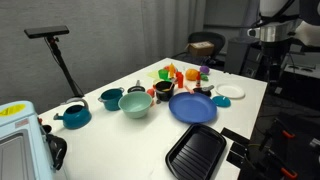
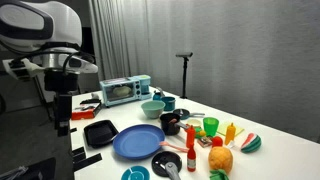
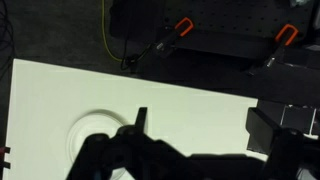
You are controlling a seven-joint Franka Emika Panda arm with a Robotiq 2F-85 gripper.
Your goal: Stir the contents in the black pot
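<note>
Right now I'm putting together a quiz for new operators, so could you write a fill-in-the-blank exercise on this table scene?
1. The big round plate beside the grill pan is ___ in colour.
2. The black pot stands on the white ___.
3. The gripper hangs off to the side of the table, its jaws ___ and holding nothing.

Missing words: blue; table; open.
</note>
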